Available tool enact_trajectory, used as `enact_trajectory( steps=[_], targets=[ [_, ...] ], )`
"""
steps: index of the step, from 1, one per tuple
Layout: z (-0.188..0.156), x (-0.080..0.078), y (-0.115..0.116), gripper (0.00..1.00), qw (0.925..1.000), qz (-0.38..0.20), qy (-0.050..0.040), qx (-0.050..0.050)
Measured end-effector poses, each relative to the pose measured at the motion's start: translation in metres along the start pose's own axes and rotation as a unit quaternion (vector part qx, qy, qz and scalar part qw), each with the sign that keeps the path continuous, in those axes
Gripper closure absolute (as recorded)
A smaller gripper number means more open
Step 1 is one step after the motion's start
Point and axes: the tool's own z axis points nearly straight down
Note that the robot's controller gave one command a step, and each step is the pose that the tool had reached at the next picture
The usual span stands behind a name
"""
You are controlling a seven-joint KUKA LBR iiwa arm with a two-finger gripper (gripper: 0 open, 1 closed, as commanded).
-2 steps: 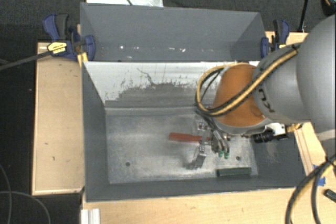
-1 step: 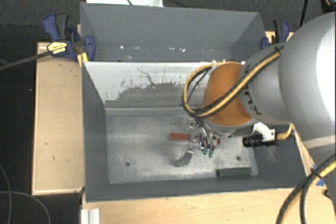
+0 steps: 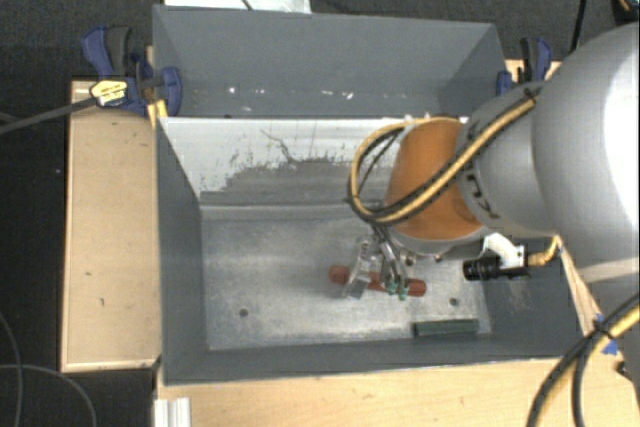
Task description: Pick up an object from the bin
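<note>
I've got gripper (image 3: 380,277) down at red stick-like thing (image 3: 413,288), lower centre of frame; can't tell if clenched; lift not done yet.

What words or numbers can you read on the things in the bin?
None: there is no text that can be read.
The red thing lying by the gripper: no letters or numbers to be seen.
The dark bar near the front right corner: plain, no label to be seen.
The bin: only scratches and scuffs on its floor and back wall, no writing.
</note>
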Motion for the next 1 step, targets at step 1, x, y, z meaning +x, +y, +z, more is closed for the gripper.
enact_trajectory(
  steps=[1],
  targets=[
    [-0.0495, -0.0019, 0.0006, 1.00, 1.0000, -0.004, -0.0014, -0.001]
  ],
)
